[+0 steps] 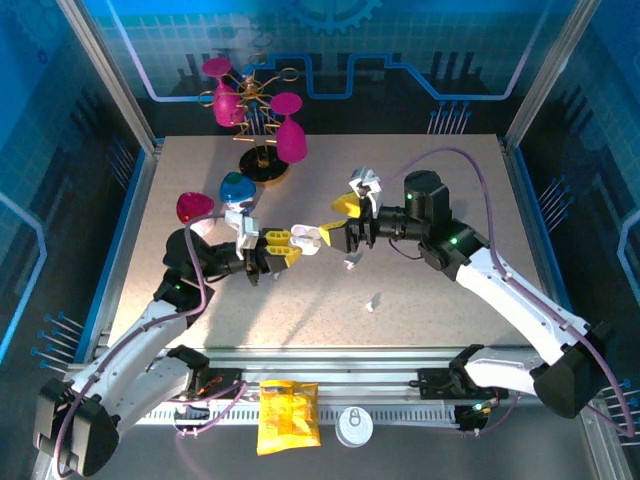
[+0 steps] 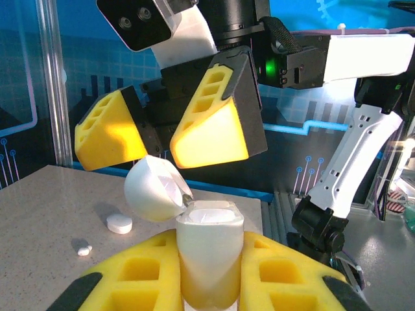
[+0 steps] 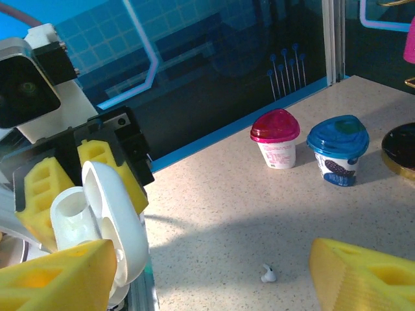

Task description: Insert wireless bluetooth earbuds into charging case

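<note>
Lengthwise, the charging case (image 2: 209,249) (lid (image 2: 152,191) open) points toward the right jaws.

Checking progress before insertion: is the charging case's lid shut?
No; the charging case, gripped by the left hand, has its lid flipped open to one side.

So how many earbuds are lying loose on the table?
2. One earbud lies just nearside of the held charging case; the other sits closer to the table's near edge. Any inside the case would be hidden.
</note>
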